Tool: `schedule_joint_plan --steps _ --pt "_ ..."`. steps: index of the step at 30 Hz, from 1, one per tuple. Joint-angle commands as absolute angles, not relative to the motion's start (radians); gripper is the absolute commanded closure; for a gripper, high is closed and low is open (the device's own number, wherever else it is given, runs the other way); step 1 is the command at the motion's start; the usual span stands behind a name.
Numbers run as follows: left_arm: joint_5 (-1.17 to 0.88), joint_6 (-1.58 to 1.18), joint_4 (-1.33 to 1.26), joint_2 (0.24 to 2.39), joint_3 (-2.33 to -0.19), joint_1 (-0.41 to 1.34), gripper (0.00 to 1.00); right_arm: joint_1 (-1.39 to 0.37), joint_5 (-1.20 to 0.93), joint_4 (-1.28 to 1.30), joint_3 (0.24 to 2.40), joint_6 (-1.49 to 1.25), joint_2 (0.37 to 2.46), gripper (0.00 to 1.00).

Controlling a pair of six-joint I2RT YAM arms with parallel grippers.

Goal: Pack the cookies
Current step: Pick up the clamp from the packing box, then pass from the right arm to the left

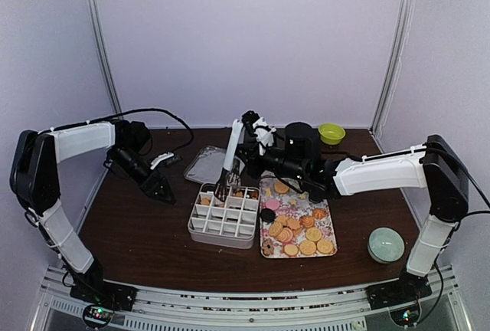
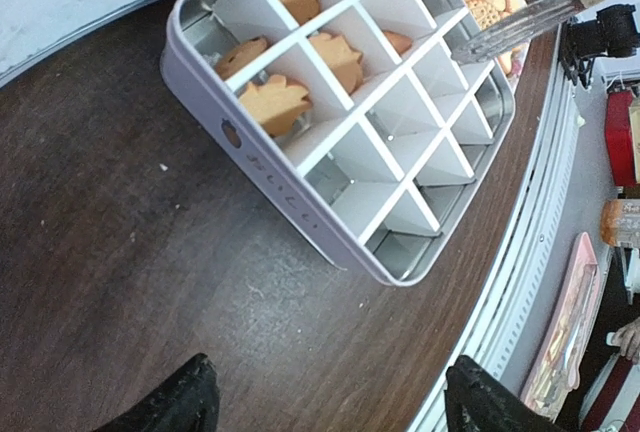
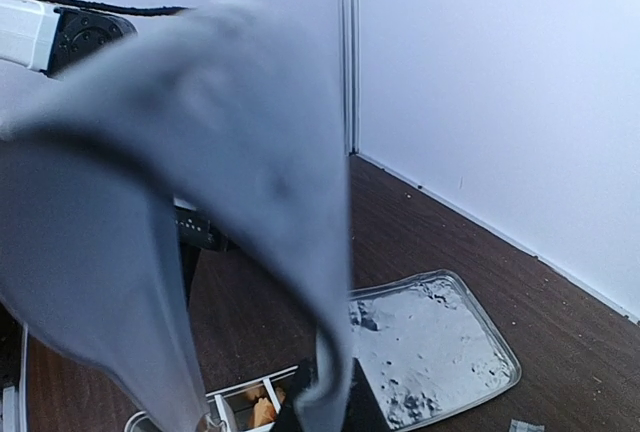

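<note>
Cookies (image 2: 275, 102) fill a few cells of the divided box (image 2: 292, 199). My right pincer (image 1: 251, 133) clamps the tongs (image 1: 231, 151); my left pincer (image 2: 330, 399) gapes wide.

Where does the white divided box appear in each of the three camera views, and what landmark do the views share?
Top external: the divided box sits at the table's centre, near the front.
Left wrist: the box fills the upper middle of the picture.
Right wrist: only a corner of it shows at the bottom edge.
Shared landmark: the metal tongs over the box, blurred in the right wrist view.
</note>
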State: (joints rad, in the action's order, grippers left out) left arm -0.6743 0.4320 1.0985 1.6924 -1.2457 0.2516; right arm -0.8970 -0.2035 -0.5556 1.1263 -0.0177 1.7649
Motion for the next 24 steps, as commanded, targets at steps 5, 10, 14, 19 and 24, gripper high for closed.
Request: schedule_joint_plan --steps 5,10,14,19,24 --pt "-0.686 0.362 1.012 1.791 -1.346 0.335 0.2 -0.898 -0.18 -0.655 1.08 -0.07 1.732 1.0" --pt "-0.699 0.395 1.066 1.783 -1.397 0.337 0.19 -0.897 -0.148 -0.663 1.063 -0.106 1.647 1.0" --pt "-0.758 0.525 1.181 1.711 -1.45 0.337 0.08 -0.897 -0.207 -0.687 1.071 -0.219 1.614 1.0" --pt "-0.892 0.671 1.353 1.616 -1.514 0.346 0.07 -0.92 -0.27 -0.757 1.099 -0.337 1.644 1.0" --pt "-0.988 0.716 1.393 1.564 -1.513 0.395 0.21 -0.964 -0.299 -0.784 1.19 -0.398 1.719 1.0"
